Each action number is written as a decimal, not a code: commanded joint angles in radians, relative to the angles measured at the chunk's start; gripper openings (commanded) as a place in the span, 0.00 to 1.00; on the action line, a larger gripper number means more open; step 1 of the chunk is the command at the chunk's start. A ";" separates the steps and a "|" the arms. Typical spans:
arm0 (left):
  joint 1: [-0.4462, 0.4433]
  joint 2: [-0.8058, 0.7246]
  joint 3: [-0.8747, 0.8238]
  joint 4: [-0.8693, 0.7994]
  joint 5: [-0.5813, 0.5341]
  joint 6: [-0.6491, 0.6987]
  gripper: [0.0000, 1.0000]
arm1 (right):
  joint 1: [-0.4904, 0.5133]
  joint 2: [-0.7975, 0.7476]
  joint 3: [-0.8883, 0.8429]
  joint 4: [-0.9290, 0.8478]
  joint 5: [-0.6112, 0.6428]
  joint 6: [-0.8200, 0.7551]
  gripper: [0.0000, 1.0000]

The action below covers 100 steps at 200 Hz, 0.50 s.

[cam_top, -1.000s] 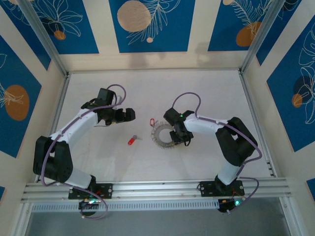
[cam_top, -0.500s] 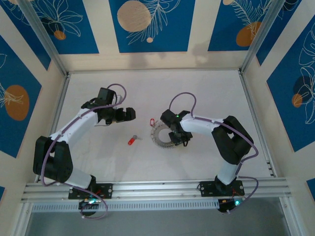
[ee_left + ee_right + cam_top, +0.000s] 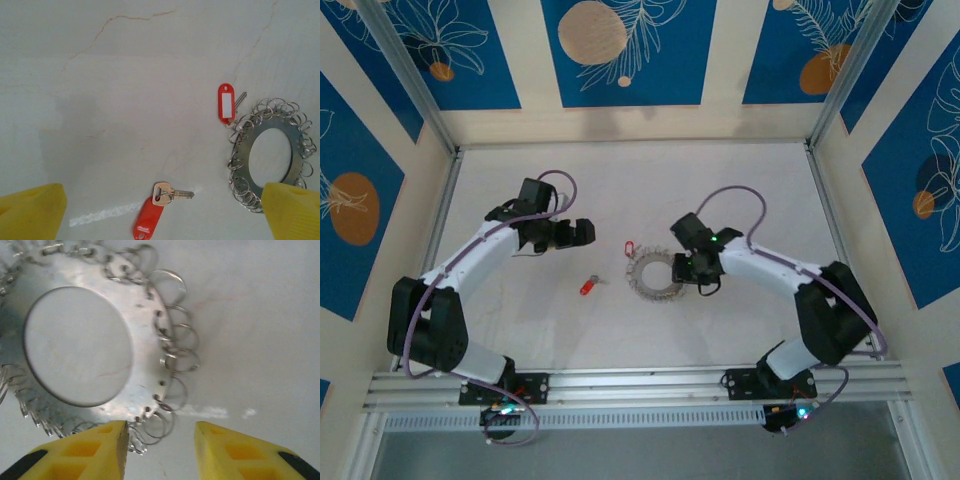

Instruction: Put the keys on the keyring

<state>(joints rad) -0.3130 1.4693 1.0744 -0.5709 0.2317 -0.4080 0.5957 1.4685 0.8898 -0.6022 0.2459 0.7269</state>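
Aluminium rail along the near edge of the white table carries both arm bases. Just beyond it lies the red-fob key, a silvery key on a solid red fob, lying flat and near the keyring but not touching it.

The keyring is a flat grey metal disc with a wide round hole. Small wire loops are threaded through holes all around its rim, and it lies flat near the middle of the table. The right gripper sits at the ring's right edge. Its yellow fingers stand apart, a few rim loops lie in the gap beside one finger, and nothing is clamped.

Farther back, the tag key touches the ring's far-left rim. In the left wrist view its red tag frames a plain white label strip, with a thin metal shaft behind. The left gripper hovers left of the tag with its jaws spread wide and holding nothing.

Blue panels with leaf outlines and tan circles line the far wall.
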 commanded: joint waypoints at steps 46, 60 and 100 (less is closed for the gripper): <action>-0.013 -0.013 0.019 -0.023 -0.011 0.022 1.00 | -0.168 -0.107 -0.271 0.372 -0.354 0.262 0.35; -0.013 -0.005 0.024 -0.028 -0.001 0.023 1.00 | -0.183 -0.101 -0.303 0.450 -0.401 0.288 0.35; -0.015 -0.012 0.025 -0.030 -0.018 0.024 1.00 | -0.204 -0.076 -0.319 0.497 -0.425 0.309 0.33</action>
<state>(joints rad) -0.3138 1.4693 1.0744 -0.5724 0.2287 -0.4080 0.4023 1.3781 0.5884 -0.1741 -0.1112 0.9955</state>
